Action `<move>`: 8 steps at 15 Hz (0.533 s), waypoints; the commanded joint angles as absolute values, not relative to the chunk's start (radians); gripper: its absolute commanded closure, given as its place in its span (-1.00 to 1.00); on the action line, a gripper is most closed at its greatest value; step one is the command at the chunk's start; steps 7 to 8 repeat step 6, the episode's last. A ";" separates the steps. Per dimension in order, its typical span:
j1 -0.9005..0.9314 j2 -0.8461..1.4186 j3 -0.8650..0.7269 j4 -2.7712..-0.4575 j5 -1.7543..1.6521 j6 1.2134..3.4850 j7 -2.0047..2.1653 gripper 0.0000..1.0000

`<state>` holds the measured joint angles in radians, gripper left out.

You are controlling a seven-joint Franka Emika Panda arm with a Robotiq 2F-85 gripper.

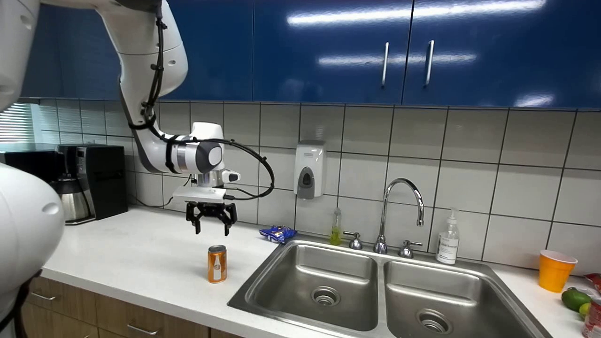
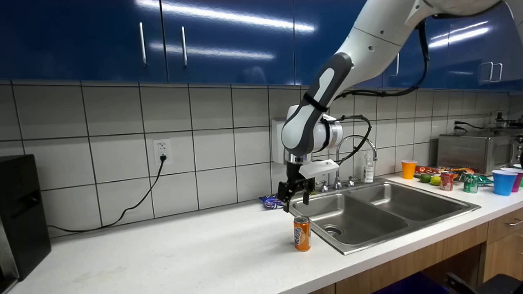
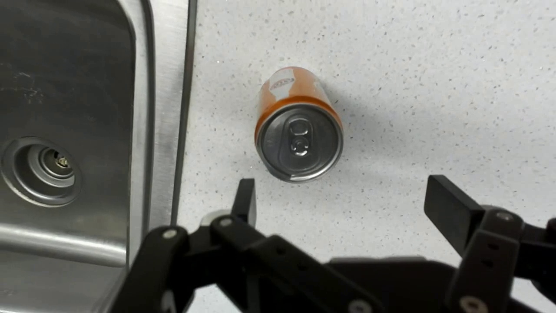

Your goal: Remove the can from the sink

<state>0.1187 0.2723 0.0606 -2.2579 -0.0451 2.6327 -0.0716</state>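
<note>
- Wrist view: the small orange cylindrical can with a silver metal lid (image 3: 299, 134) stands upright on the speckled white countertop (image 3: 412, 87), outside and just beside the rim of the stainless steel double-basin sink (image 3: 167, 108).
- Black two-finger gripper (image 3: 341, 191): jaws spread wide, gap broader than the can; nothing is held.
- Gripper attitude: pointing downward; in both exterior views it appears higher than the can lid, fingertips apart from the can.
- White jointed arm (image 1: 150, 51): extends above the countertop and carries the gripper.
- Curved chrome faucet (image 1: 383, 211): mounted at the sink's rear edge, between two chrome lever handles (image 1: 355, 243).
- Clear pump bottle with white label (image 1: 447, 244): upright at the sink's rear edge.
- Blue crinkled packet (image 1: 278, 234): lying on the countertop near the sink's rear corner.
- Orange plastic cup with white interior (image 1: 555, 274): upright on the countertop beyond the sink, well apart from the can.
</note>
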 commanded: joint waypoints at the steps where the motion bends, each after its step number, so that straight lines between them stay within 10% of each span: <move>1: 0.113 0.185 0.076 -2.298 -0.050 2.559 -0.061 -1.00; 8: 0.109 0.216 0.077 -2.278 -0.048 2.583 -0.069 -1.00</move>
